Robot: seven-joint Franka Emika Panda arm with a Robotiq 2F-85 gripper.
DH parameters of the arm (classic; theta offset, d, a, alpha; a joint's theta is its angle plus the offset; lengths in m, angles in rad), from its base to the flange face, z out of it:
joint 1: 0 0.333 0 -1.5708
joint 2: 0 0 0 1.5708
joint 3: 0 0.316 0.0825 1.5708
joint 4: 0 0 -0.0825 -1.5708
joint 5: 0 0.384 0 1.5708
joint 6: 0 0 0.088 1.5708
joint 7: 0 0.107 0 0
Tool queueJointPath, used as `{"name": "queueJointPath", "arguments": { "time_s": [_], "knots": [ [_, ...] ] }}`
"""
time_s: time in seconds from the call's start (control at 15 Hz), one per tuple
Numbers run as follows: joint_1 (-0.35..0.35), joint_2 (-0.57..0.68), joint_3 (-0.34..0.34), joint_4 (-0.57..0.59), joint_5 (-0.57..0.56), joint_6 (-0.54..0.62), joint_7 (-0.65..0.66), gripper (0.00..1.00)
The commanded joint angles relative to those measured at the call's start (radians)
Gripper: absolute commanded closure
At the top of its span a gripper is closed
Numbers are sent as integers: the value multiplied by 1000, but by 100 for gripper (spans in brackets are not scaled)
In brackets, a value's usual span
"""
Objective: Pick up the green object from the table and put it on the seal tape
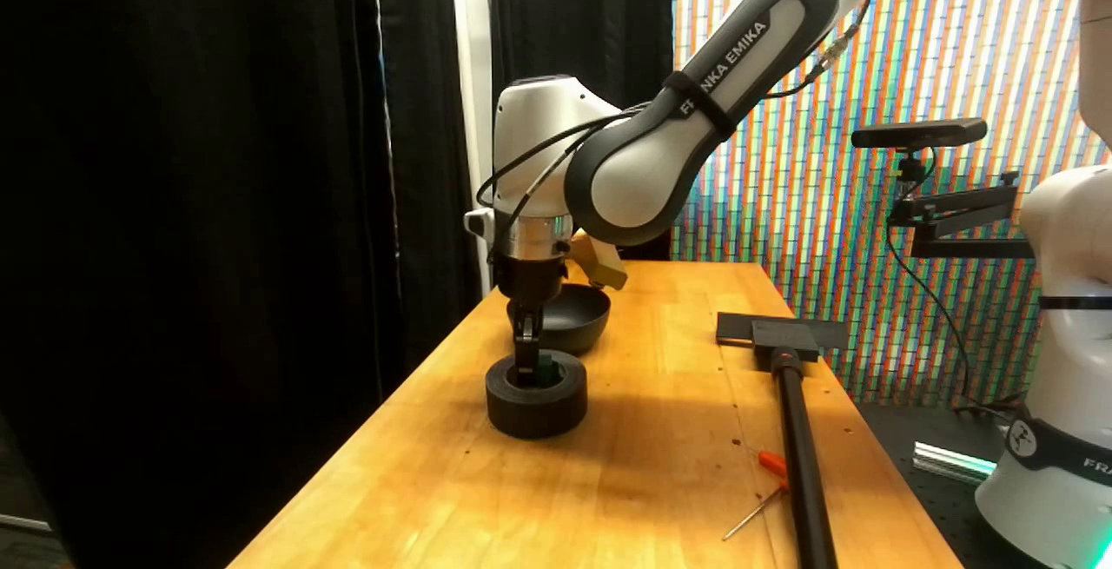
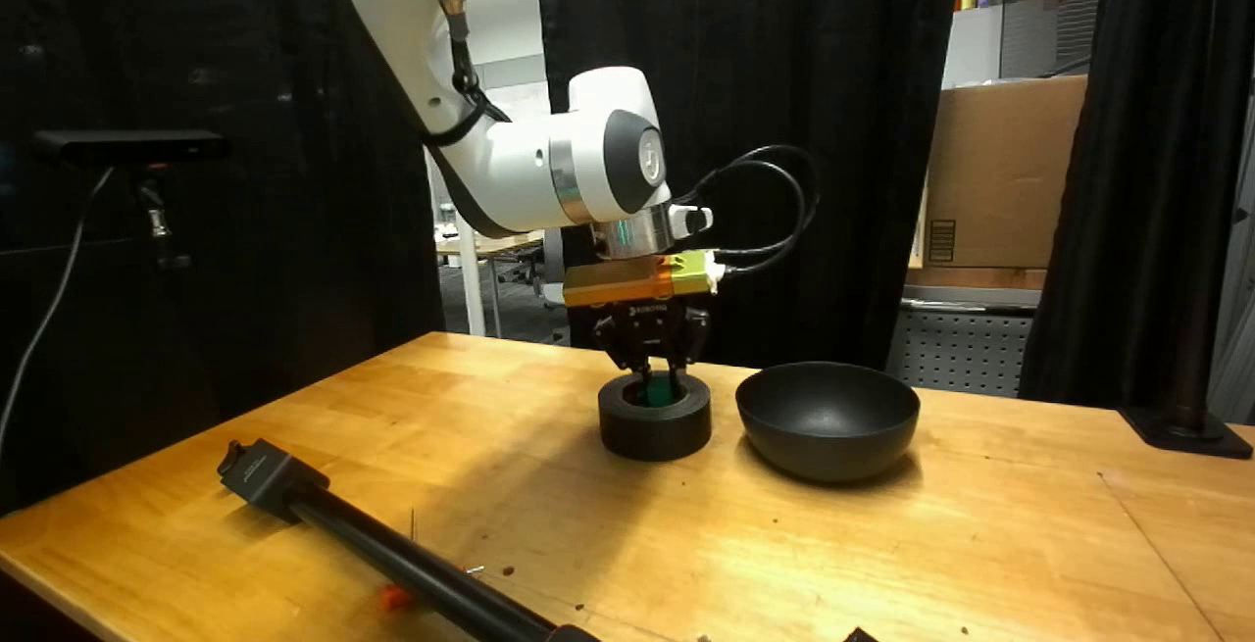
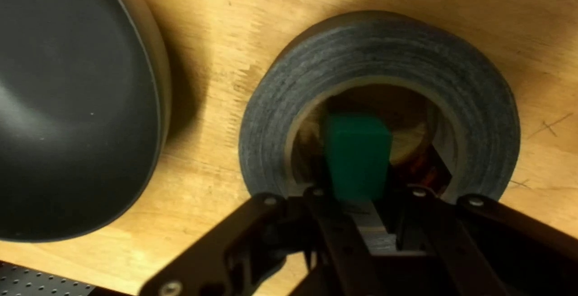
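Observation:
The green object (image 3: 360,156) is a small green block between my gripper's fingers. It also shows in both exterior views (image 1: 546,369) (image 2: 659,390). The seal tape (image 3: 384,47) is a thick dark ring lying flat on the table, also in both exterior views (image 1: 537,410) (image 2: 655,433). My gripper (image 2: 661,387) points straight down, its fingertips at the centre hole of the roll, shut on the block. The block's upper part shows at about rim height, within the hole's outline. Its lower end and the fingertips (image 1: 528,367) are partly hidden by the roll.
A black round bowl (image 2: 828,421) stands beside the roll, also in the wrist view (image 3: 76,106). A black pole with a flat head (image 1: 804,456) lies along the table. An orange-handled screwdriver (image 1: 773,465) lies by it. A black post base (image 2: 1184,431) stands at the table's edge.

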Motion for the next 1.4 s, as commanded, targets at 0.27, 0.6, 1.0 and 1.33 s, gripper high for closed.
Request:
{"name": "queueJointPath", "arguments": {
  "time_s": [0.27, 0.6, 1.0, 1.33],
  "knots": [
    [-3, 66, 9, 89, 26, -49, -32, 93],
    [-3, 73, 10, 93, 24, -58, -29, 93],
    [-5, 76, 11, 95, 32, -66, -30, 93],
    [2, 66, 2, 65, 7, -51, -8, 65]
  ]
}}
